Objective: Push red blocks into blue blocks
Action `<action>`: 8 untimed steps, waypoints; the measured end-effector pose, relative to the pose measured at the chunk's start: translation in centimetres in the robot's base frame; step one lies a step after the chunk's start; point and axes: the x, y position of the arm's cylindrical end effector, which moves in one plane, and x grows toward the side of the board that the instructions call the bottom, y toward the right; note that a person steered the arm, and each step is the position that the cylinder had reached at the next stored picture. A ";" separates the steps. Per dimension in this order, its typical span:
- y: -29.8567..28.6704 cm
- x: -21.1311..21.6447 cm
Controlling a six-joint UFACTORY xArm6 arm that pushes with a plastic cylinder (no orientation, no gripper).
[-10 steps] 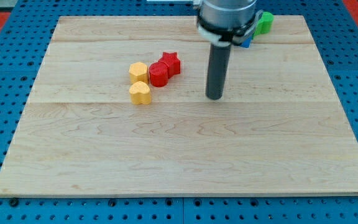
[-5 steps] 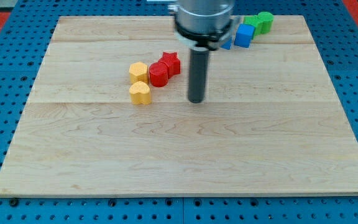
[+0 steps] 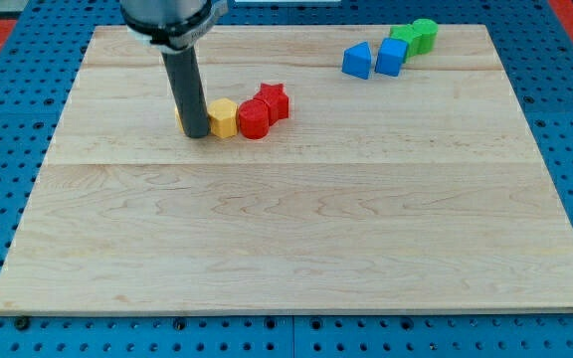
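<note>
Yellow hexagonal block (image 3: 224, 117) sits between my tip (image 3: 196, 134) and the red round block (image 3: 254, 120); pushing risks scattering the red star block (image 3: 274, 100) off-line from the blue blocks (image 3: 374, 59); no jaws fitted.

Two red blocks sit close together, a bit to the view's right of the tip (image 3: 196, 134). The red round block (image 3: 253, 120) is nearer to it. The red star block (image 3: 273, 100) touches the round one, toward the view's top right. Far off at the view's top right, the blue triangle block (image 3: 357, 61) and blue cube (image 3: 391, 57) sit side by side.
</note>
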 end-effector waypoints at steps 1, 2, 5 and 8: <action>2.6 -1.1; 11.0 -1.0; 17.3 -8.3; 22.5 -7.2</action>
